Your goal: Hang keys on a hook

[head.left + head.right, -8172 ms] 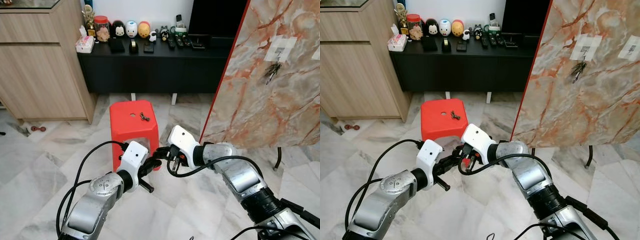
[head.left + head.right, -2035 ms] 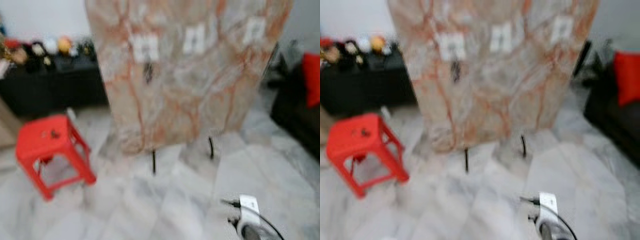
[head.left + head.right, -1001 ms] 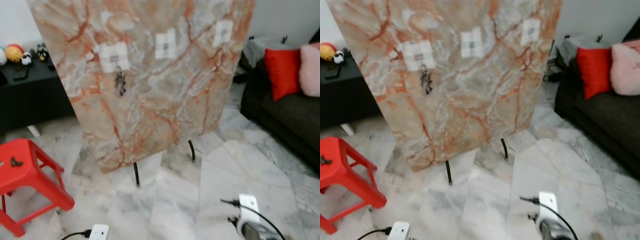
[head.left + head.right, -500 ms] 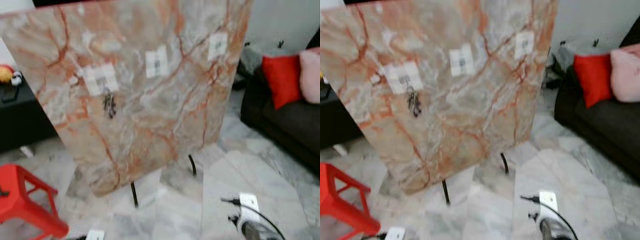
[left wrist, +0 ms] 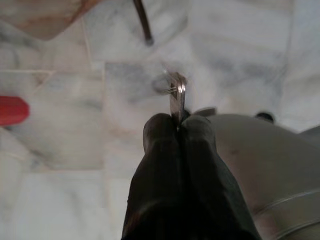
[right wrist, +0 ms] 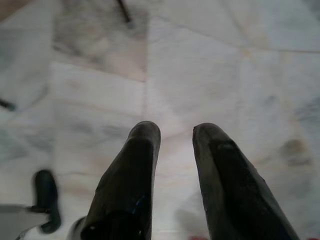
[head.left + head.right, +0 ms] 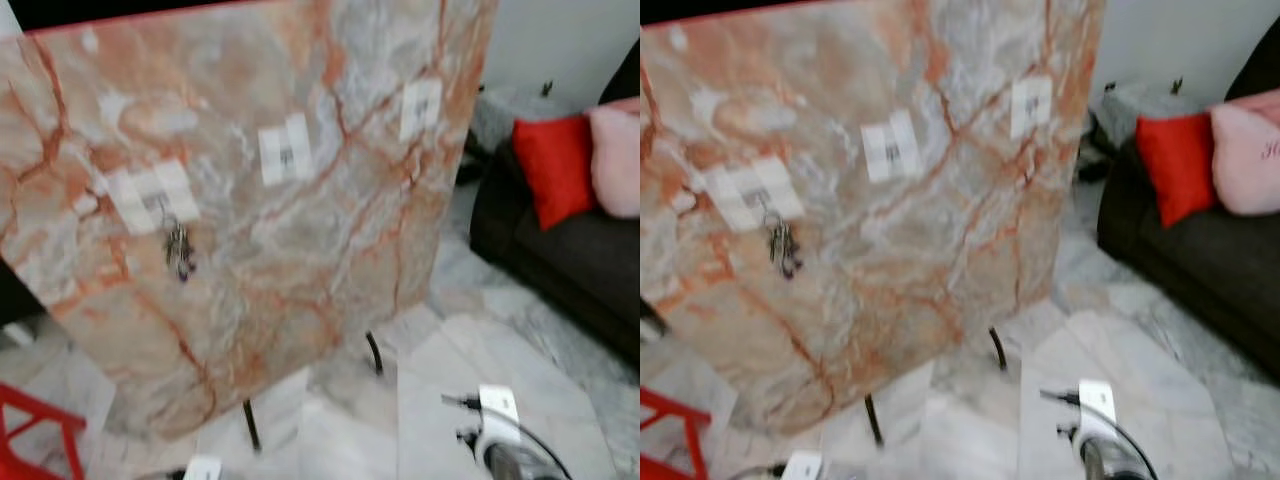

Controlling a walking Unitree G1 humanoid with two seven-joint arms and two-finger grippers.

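Marble floor (image 7: 520, 350) is spreading under me, and the marble-patterned board (image 7: 330, 240) is standing ahead on thin black legs. My left gripper (image 5: 177, 125) is pinching the keys (image 5: 175, 90) tight between closed fingers, hanging low over the tiles. My right gripper (image 6: 175, 135) is hanging parted and empty. The free middle hook (image 7: 287, 155) is sitting up and forward of my left arm, beside a bunch already hanging (image 7: 179, 250).

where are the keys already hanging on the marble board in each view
left eye view: hanging keys, left of centre, under the leftmost white patch.
right eye view: hanging keys further left, under that patch.
left wrist view: floor tiles instead.
right wrist view: floor tiles too.
shared landmark: the patch.
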